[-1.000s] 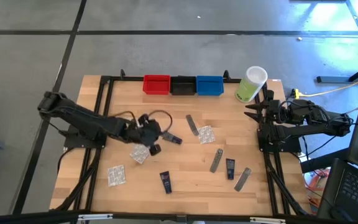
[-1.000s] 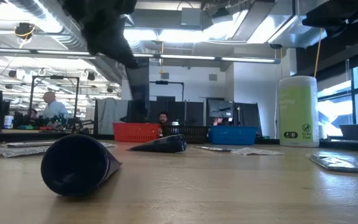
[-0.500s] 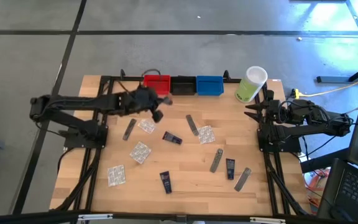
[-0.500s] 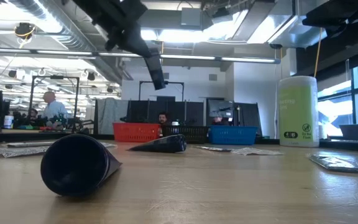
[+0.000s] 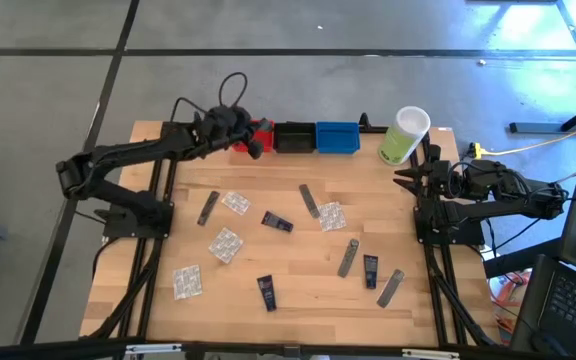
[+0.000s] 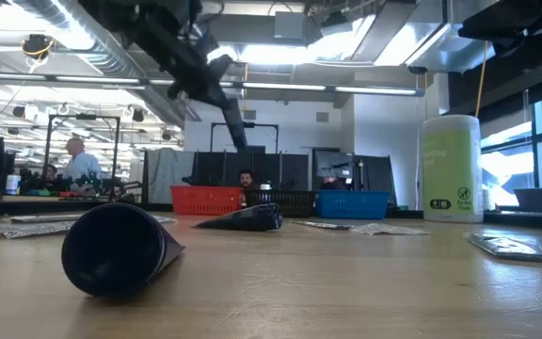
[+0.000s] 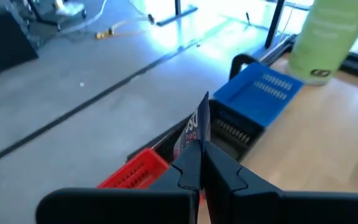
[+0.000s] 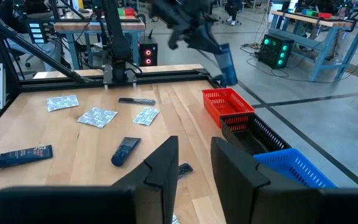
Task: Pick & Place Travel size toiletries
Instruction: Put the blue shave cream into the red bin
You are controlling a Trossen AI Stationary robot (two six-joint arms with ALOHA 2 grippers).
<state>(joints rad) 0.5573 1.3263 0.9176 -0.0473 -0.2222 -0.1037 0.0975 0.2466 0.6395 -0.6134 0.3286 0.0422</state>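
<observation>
Your wooden table (image 5: 298, 270) sits on a grey concrete floor, with a red bin (image 5: 260, 131), a black bin (image 5: 294, 136) and a blue bin (image 5: 337, 136) lined along its far edge and a pale-green container (image 5: 403, 135) with a white lid beside them. Your left gripper (image 5: 255, 146) hangs in the air over the red bin, its fingers pressed together on a dark navy mini tube (image 7: 194, 129) that sticks out past the fingertips. The rest of the travel toiletries still lie spread over the table: clear crinkly packets (image 5: 226, 244), slim grey sachets (image 5: 309, 200) and more navy tubes (image 5: 266, 292). Your right gripper (image 5: 405, 177) waits at the right edge of the table, near the green container, with a narrow gap between its fingers (image 8: 163, 163) and nothing in them
</observation>
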